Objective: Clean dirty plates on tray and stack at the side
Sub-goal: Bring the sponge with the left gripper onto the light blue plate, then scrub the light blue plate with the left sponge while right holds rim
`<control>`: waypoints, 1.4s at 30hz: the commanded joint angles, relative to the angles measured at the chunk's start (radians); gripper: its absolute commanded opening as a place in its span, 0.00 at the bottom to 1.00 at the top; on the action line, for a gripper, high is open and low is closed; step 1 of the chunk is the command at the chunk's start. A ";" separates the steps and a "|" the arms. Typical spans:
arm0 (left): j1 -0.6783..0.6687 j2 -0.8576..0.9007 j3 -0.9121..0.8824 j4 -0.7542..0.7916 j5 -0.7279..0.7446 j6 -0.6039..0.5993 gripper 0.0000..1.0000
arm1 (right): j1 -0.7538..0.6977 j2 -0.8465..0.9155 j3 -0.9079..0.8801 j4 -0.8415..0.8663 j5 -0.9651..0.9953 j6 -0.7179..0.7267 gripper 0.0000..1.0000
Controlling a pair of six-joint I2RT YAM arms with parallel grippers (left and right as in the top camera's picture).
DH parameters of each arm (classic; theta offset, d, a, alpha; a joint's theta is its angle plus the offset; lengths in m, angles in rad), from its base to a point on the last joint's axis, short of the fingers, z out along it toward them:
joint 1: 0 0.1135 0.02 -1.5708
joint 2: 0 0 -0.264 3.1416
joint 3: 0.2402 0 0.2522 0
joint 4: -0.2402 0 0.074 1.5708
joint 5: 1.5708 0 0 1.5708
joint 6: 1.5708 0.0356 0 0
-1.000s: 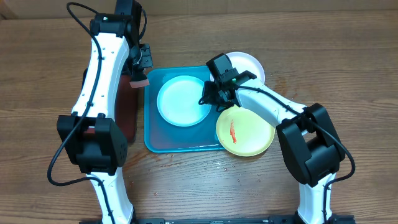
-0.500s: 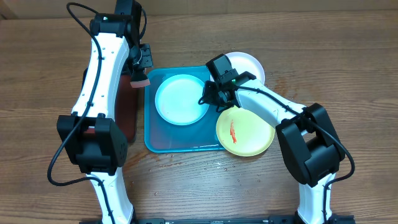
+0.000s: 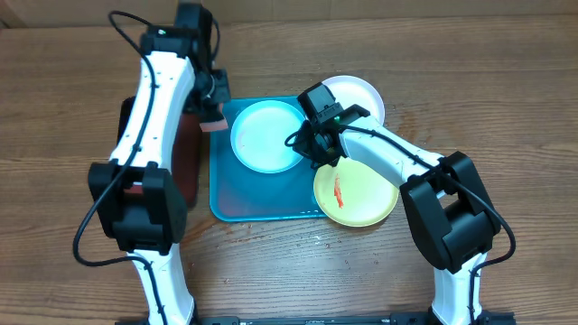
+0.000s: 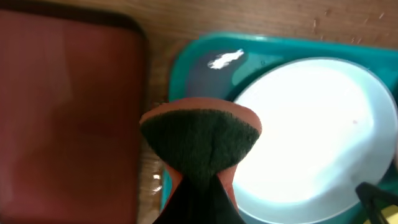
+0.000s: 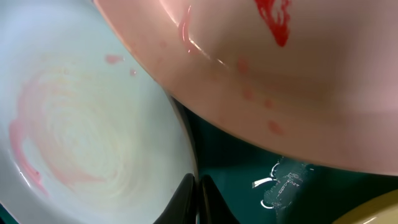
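Note:
The light blue plate (image 3: 267, 135) lies in the far part of the turquoise tray (image 3: 262, 203). My right gripper (image 3: 305, 144) is shut on its right rim, and the right wrist view shows the closed fingers (image 5: 189, 196) pinching the rim of this plate (image 5: 81, 124), which carries a faint pink smear. My left gripper (image 3: 213, 116) is shut on an orange sponge with a dark scrub face (image 4: 200, 140), hovering over the tray's far left corner beside the plate (image 4: 311, 137). The yellow-green plate (image 3: 355, 191) with a red smear overlaps the tray's right edge. The white plate (image 3: 359, 93) sits behind my right arm.
A black tray with a dark red inside (image 4: 68, 112) stands left of the turquoise tray, mostly under my left arm in the overhead view. A pinkish-looking plate surface with a red smear (image 5: 273, 74) fills the upper right of the right wrist view. Bare wooden table surrounds everything.
My right gripper has closed on the light blue plate's rim, and the plate has shifted slightly toward the far side. My left arm has moved a little right with the sponge.

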 commanded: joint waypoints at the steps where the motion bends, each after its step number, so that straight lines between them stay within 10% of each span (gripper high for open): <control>1: -0.045 -0.010 -0.085 0.056 0.062 -0.015 0.04 | 0.014 0.010 -0.012 -0.018 0.012 0.024 0.04; 20: -0.153 -0.010 -0.436 0.387 0.081 0.274 0.04 | 0.013 0.010 -0.012 -0.021 0.013 -0.019 0.04; 42: -0.158 -0.010 -0.439 0.731 -0.372 0.313 0.04 | 0.013 0.010 -0.012 -0.021 0.013 -0.023 0.04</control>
